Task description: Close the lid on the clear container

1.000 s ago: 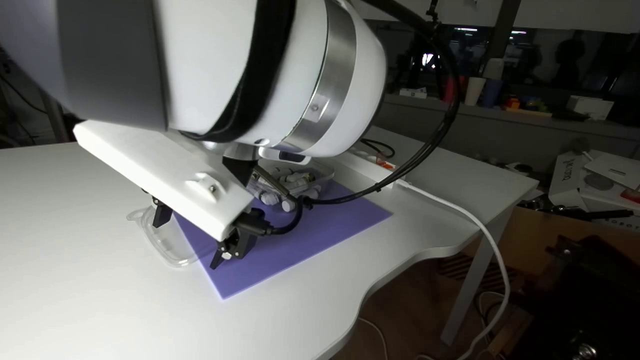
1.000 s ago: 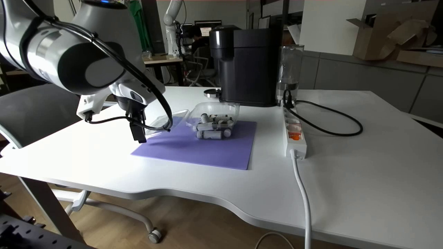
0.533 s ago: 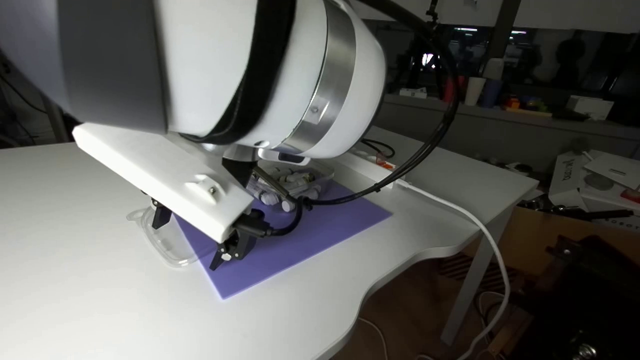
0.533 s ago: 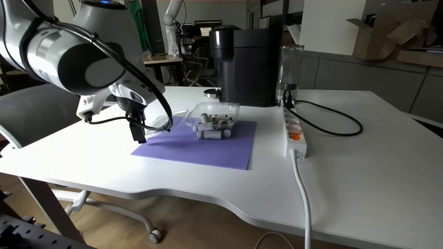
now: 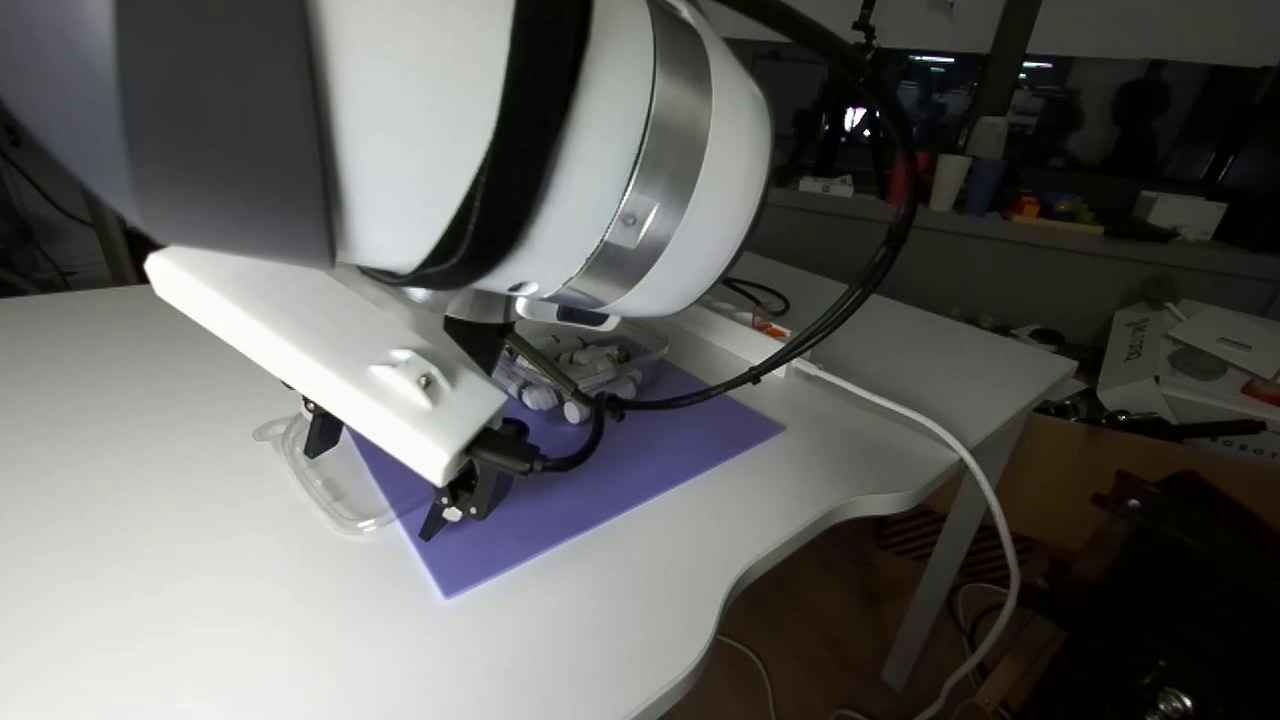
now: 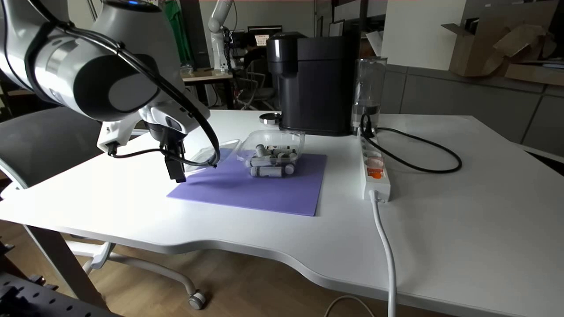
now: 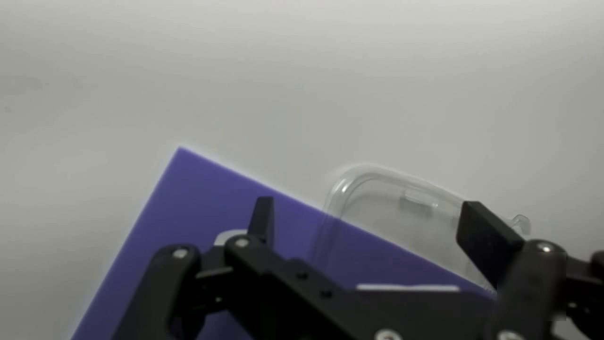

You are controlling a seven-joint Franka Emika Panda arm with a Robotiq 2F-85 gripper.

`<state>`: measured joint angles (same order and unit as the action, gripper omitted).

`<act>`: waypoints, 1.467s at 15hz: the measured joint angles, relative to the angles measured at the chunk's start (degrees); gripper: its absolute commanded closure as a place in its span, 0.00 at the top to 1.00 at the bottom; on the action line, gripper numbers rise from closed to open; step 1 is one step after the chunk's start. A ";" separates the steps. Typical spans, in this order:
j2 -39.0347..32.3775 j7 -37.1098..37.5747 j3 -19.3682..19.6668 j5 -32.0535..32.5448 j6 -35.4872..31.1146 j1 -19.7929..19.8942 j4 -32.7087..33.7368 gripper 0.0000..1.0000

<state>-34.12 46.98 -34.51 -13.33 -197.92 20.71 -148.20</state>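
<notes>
Hardly anything has shifted: against the frames of a second ago, my gripper (image 5: 372, 494) sits the slightest bit lower in an exterior view, and all I can make out on the table (image 6: 454, 229) lies where it did. That white table is the biggest thing before me, taking up the middle and lower right of an exterior view. Next comes my arm (image 5: 430, 140), filling the upper left in both exterior views. A black appliance (image 6: 321, 83) stands at top centre in an exterior view, toward the far side of the table. Just below centre in that frame lies the purple mat (image 6: 255, 193), and right of it, well apart, the white power strip (image 6: 376, 182).

I have the fingers (image 7: 486, 231) spread well apart; in the wrist view one shows over the mat, left of centre, and the other at right, in front of the lid (image 7: 401, 222). Whether that finger touches it, I can't tell. Near the centre of the frame in an exterior view, the clear container (image 6: 273, 140) sits on the mat. Its lid is off, lying to the left of it across the mat's edge, partly on bare table. Smallest of the lot, white and grey cylinders (image 6: 266, 171) lie heaped in the container, seen through its wall.
</notes>
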 measured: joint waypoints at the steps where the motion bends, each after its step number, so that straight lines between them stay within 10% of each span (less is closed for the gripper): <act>1: 0.00 0.00 0.16 -0.04 -0.04 -0.13 0.10 1.00; 12: 2.07 0.56 11.62 -7.06 -0.18 -11.78 4.55 1.00; 22: 3.14 2.89 11.69 -7.19 -0.29 -14.99 18.48 1.00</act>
<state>-30.98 49.87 -22.83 -20.51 -198.21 5.73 -129.72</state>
